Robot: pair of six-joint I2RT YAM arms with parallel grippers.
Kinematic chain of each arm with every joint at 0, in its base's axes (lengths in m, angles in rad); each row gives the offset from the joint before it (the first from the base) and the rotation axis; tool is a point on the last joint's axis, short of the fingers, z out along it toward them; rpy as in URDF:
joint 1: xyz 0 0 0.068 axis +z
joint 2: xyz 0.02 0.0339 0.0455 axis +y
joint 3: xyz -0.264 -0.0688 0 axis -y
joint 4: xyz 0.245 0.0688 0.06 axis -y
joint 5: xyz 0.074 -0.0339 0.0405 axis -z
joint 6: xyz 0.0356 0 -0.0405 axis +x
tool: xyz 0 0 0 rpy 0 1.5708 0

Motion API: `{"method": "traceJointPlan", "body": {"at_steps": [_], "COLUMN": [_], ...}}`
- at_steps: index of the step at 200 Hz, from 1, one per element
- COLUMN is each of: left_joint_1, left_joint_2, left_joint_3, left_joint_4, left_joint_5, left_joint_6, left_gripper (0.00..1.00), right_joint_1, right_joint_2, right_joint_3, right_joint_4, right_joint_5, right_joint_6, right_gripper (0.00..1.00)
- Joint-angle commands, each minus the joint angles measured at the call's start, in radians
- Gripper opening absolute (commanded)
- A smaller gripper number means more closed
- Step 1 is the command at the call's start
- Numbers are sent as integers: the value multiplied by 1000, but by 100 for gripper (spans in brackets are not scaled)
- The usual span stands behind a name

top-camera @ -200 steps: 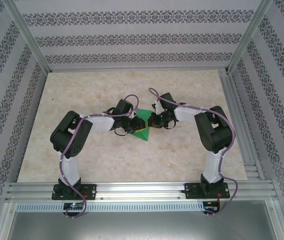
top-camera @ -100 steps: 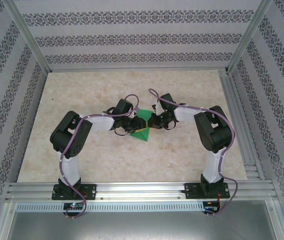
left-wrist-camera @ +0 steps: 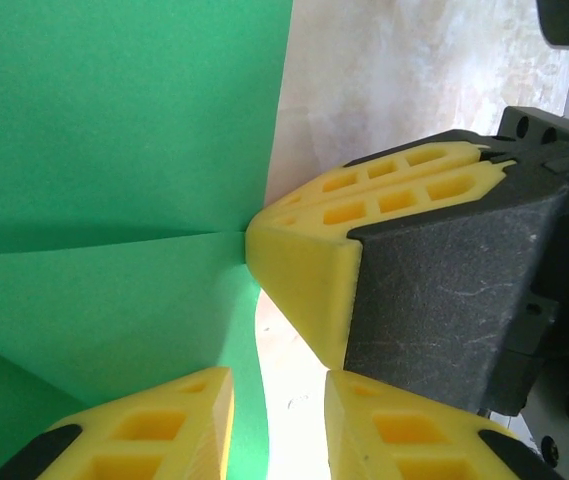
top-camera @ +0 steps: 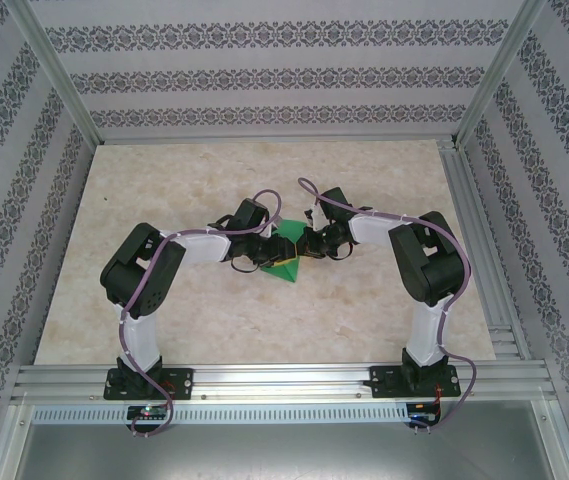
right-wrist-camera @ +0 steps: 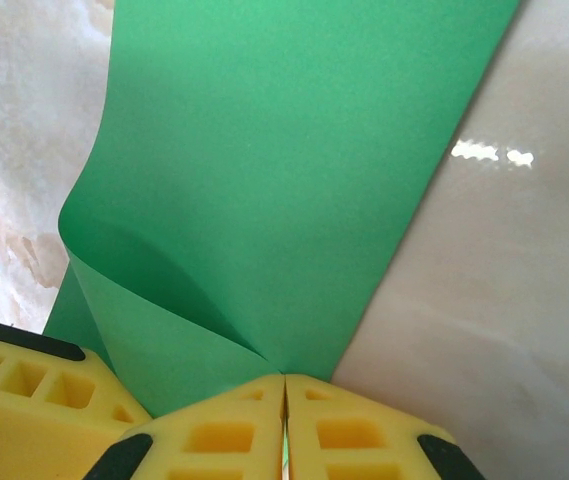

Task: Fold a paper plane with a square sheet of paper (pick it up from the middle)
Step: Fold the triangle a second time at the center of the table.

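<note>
Pale marbled table glints under the light; patterned wallpaper walls rise behind and beside it, aluminium rails line its near edge.

The left arm and right arm have white links, black joints and purple cables. The right hand has yellow fingers with square hollows and black corners

Bright, even white light all round, shadows faint and soft; one wavy glare patch on the glossy tabletop (right wrist view), everything sharp.
</note>
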Motion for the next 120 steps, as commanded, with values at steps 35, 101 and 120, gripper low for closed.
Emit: {"method": "traceJointPlan", "body": {"at_steps": [35, 101, 120], "left_joint_1": [-10, -10, -10], "left_joint_2": [22, 28, 28], "left_joint_3": [22, 23, 24], "left_joint_4": [-46, -63, -70], "left_joint_5": [-22, -36, -40], "left_joint_6": [29, 33, 33], "left_gripper": [28, 24, 24], "right_joint_1": [12, 12, 12], "right_joint_2": [-5, 4, 7], "right_joint_3": [-7, 6, 12], "right_joint_4": [-6, 1, 8], "right_joint_5": [26, 19, 13], "right_joint_6": [-6, -8, -13], "right_gripper": [10, 10, 10]}}
